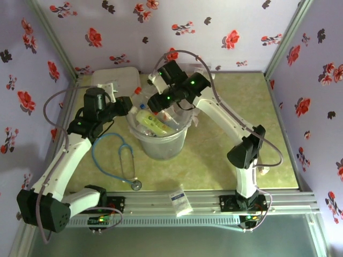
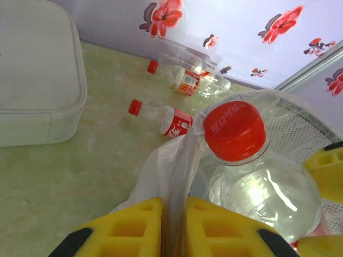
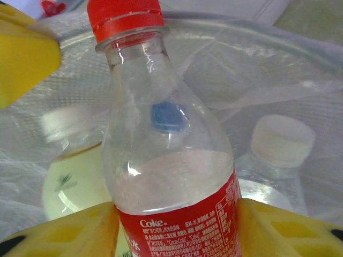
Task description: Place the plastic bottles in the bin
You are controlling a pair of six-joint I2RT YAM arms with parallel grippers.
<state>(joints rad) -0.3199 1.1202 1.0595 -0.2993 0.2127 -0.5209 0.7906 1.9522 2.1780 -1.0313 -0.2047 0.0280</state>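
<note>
1. White box (image 2: 37, 80): flat on the table, far left. Not part of the job.
2. L gripper (image 2: 174, 208): jaws pinched tight on the bag liner (image 2: 179, 155) at the bin's rim. It holds plastic only, no bottle.
3. Near loose bottle (image 2: 167, 119) and far loose bottle (image 2: 187, 80): both on their sides on the table beyond the rim, behind the bin, red caps pointing left. They lie apart, the far one close to the back wall.
4. Bin (image 1: 161, 150): mid-table, btw the two arms. Already inside are a pale-green bottle (image 3: 69, 182) and a white-capped bottle (image 3: 281, 160).
5. R gripper (image 3: 174, 214): jaws closed on the Coke bottle (image 3: 171, 160), one pad on each side of the red label.
6. Key relation: the Coke bottle's long axis runs straight out from the R jaws, cap at the far end. Its body hangs over the bin mouth, w/ the binned bottles right beneath. Looks like it only needs letting go, no more travel.
7. Next up: the loose pair sits behind the bin, nearer the R arm, and the L arm is busy w/ the liner.
</note>
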